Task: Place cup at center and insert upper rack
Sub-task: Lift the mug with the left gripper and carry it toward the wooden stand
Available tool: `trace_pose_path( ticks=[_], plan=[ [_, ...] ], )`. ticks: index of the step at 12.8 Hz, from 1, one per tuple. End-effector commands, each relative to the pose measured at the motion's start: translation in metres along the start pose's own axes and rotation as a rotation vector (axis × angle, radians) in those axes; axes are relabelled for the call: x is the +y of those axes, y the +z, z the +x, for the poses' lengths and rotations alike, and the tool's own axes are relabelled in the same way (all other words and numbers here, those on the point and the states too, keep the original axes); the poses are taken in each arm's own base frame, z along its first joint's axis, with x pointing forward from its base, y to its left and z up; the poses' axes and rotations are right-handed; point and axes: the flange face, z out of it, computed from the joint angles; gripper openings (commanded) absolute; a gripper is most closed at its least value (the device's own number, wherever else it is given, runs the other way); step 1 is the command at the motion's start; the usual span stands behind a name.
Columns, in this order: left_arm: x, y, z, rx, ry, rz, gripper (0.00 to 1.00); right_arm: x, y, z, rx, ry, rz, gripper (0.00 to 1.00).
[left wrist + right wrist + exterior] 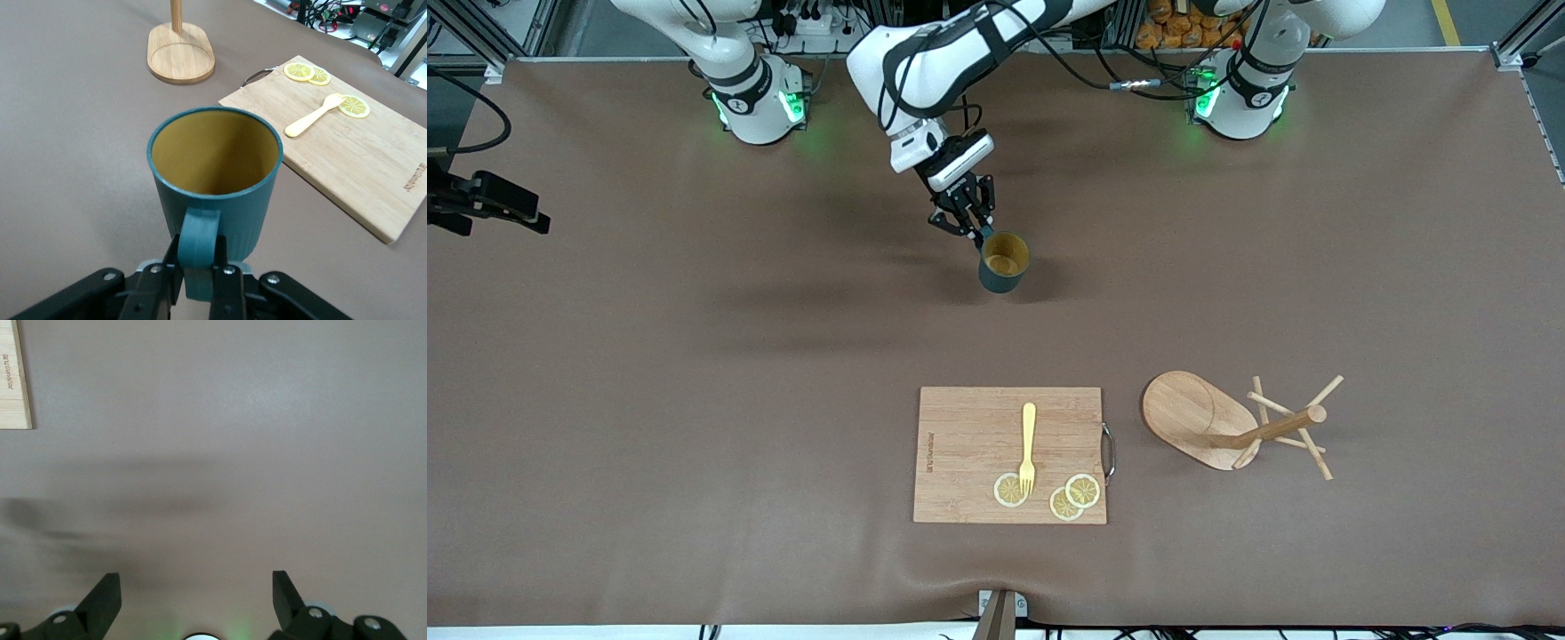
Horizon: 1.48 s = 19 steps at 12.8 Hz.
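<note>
One claw, the left claw (974,233), clamps the upright cup (1004,263) by its handle

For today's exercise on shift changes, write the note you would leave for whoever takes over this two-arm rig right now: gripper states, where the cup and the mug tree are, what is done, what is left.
Left gripper: shut on the handle of the cup, at mid-table, between the arm bases and the cutting board.
Right gripper: open, empty, over bare table; that arm waits.
Upper rack: standing upright beside the cutting board, toward the left arm's end, untouched.
Done: cup grasped and brought to about the centre; it is held above the table.
Left: hang the cup on the upper rack, then release it.
</note>
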Motion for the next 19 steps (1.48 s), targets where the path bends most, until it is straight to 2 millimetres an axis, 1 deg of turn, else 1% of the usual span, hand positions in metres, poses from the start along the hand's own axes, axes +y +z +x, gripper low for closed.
trace_pose_path(
  ticks=[1,2,4,8,9,10,11,13,14,15,16,18,19],
  plan=[
    [0.013,-0.023,0.051,-0.093,-0.077,-0.001,0.00,-0.003,-0.005,-0.005,0.000,0.011,0.013,1.00],
    [0.018,-0.028,0.069,-0.127,-0.108,-0.001,0.00,-0.003,-0.005,-0.005,-0.002,0.011,0.013,1.00],
    [0.028,-0.036,0.113,-0.197,-0.169,0.010,0.00,-0.002,-0.004,-0.006,-0.011,0.012,0.014,1.00],
    [0.039,-0.035,0.177,-0.326,-0.243,0.058,0.00,-0.003,-0.004,-0.006,-0.009,0.011,0.013,1.00],
    [0.042,-0.033,0.196,-0.361,-0.270,0.068,0.00,-0.003,-0.004,-0.006,-0.009,0.011,0.013,1.00],
    [0.045,-0.032,0.217,-0.413,-0.301,0.076,0.00,-0.003,-0.004,-0.006,-0.009,0.011,0.013,1.00],
    [0.048,-0.028,0.245,-0.467,-0.336,0.084,0.00,-0.003,-0.004,-0.006,-0.009,0.011,0.013,1.00],
    [0.051,-0.022,0.291,-0.568,-0.406,0.091,0.00,-0.002,-0.005,-0.006,-0.008,0.012,0.013,1.00],
    [0.051,-0.015,0.316,-0.608,-0.436,0.095,0.00,-0.001,-0.004,-0.006,-0.009,0.014,0.014,1.00],
    [0.051,-0.007,0.335,-0.657,-0.458,0.111,0.00,-0.001,-0.004,-0.006,-0.009,0.012,0.014,1.00],
    [0.050,0.006,0.361,-0.713,-0.497,0.125,0.00,-0.003,-0.004,-0.006,-0.009,0.011,0.013,1.00],
    [0.045,0.028,0.402,-0.821,-0.531,0.144,0.00,-0.006,-0.004,-0.005,-0.009,0.006,0.013,1.00],
    [0.042,0.044,0.424,-0.864,-0.553,0.156,0.00,-0.006,-0.005,-0.006,-0.008,0.006,0.013,1.00]
  ],
)
